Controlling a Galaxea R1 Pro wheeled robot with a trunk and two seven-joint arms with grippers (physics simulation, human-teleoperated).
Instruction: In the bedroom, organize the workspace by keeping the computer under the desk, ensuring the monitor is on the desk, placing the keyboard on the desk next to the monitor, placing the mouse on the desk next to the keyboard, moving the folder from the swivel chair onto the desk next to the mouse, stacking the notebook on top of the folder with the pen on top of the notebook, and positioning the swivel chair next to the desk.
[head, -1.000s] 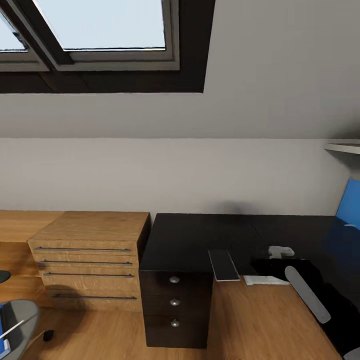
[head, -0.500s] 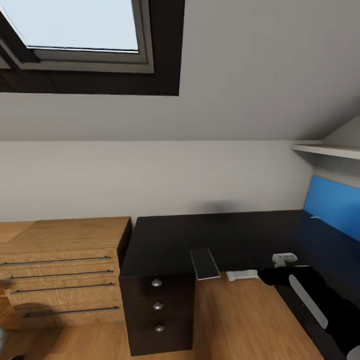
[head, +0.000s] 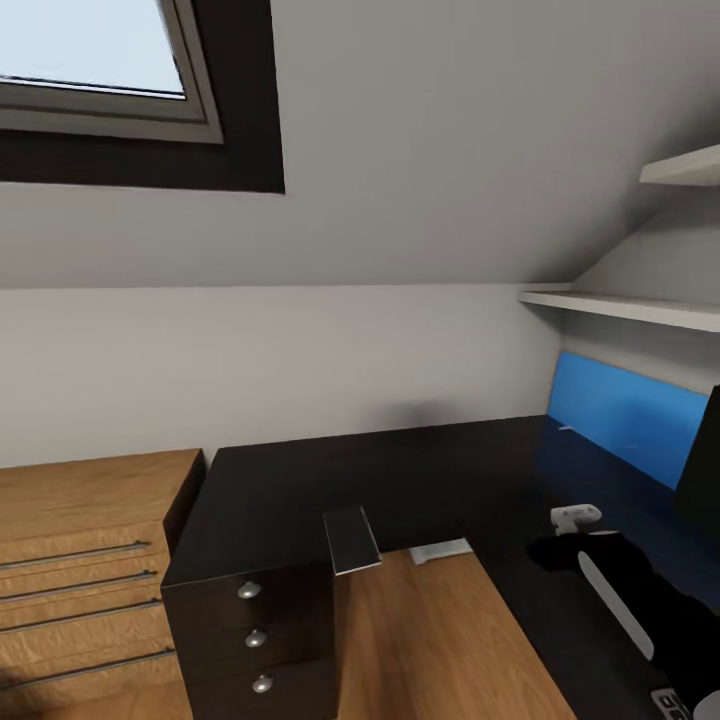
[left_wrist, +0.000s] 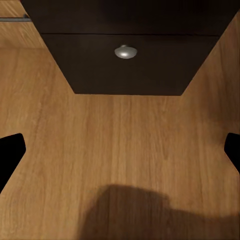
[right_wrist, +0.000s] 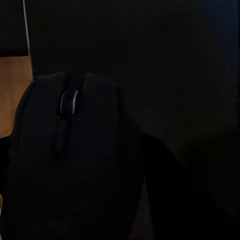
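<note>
Glossy black desk (head: 400, 480), notebook (head: 351, 540) overhanging, right jaws clamped on mouse (right_wrist: 70, 165), left jaws apart.

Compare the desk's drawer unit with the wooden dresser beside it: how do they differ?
The drawer unit is black; the dresser is light wood. The drawer unit has small round silver knobs; the dresser has long thin bar handles. The dresser's drawers are wider than the drawer unit's. Both stand side by side on the wooden floor with drawers shut.
</note>
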